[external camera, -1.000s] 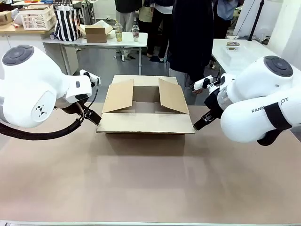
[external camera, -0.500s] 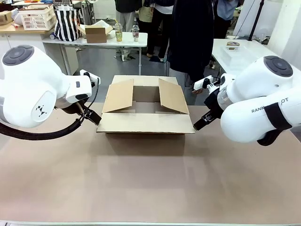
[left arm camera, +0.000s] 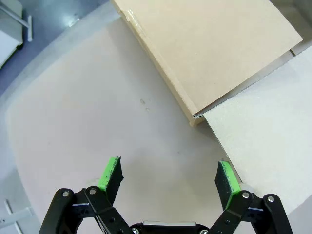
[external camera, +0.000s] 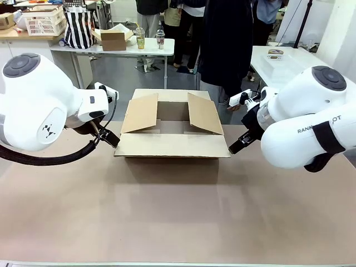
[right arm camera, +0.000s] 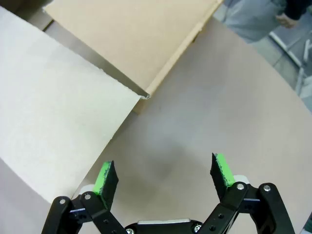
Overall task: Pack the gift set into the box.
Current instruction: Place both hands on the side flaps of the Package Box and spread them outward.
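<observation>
The box (external camera: 172,146), a wide shallow brown carton, stands at the table's middle with all four flaps open: the side flaps slope up and the near flap lies flat toward me. My left gripper (external camera: 109,139) hovers by its near left corner. In the left wrist view that gripper (left arm camera: 169,175) is open, with bare tabletop between the pads and the box (left arm camera: 209,48) ahead. My right gripper (external camera: 235,146) sits off the near right corner. It is open (right arm camera: 164,173) over the table beside the box (right arm camera: 131,39). The gift set is out of view.
A person in dark clothes (external camera: 225,44) stands behind the box at the far edge, one hand (external camera: 233,105) low. A white table (external camera: 283,64) is at the back right. Another table (external camera: 133,47) with a small carton and cups stands back left.
</observation>
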You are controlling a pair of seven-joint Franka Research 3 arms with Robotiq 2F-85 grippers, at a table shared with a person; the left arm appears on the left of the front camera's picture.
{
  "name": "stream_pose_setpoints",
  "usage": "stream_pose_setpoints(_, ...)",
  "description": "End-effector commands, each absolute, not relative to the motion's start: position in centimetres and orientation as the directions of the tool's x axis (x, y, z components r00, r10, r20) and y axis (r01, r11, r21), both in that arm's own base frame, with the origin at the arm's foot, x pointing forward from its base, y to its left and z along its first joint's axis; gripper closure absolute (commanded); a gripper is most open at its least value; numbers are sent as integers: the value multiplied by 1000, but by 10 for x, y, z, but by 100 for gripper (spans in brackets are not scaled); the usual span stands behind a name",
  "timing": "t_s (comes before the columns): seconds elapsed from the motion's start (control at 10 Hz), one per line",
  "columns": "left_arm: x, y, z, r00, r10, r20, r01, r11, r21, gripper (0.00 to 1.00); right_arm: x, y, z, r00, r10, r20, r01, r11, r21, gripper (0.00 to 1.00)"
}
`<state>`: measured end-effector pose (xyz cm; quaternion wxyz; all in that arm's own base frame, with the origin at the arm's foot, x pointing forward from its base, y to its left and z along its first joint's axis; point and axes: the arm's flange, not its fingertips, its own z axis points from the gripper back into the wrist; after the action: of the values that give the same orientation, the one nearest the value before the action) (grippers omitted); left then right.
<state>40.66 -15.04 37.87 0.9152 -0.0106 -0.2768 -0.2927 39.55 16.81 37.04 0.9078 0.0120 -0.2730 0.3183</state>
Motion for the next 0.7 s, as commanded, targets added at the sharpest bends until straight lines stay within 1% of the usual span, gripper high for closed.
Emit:
stream_pose_setpoints(0.0,407,-150,379,674,-530,515,541,829,143,0,396,168,371,647,571,506,-584,797,-152,0)
stream_pose_setpoints(0.6,407,-150,379,675,-530,513,542,828,143,0,395,168,370,648,571,503,-584,797,-152,0)
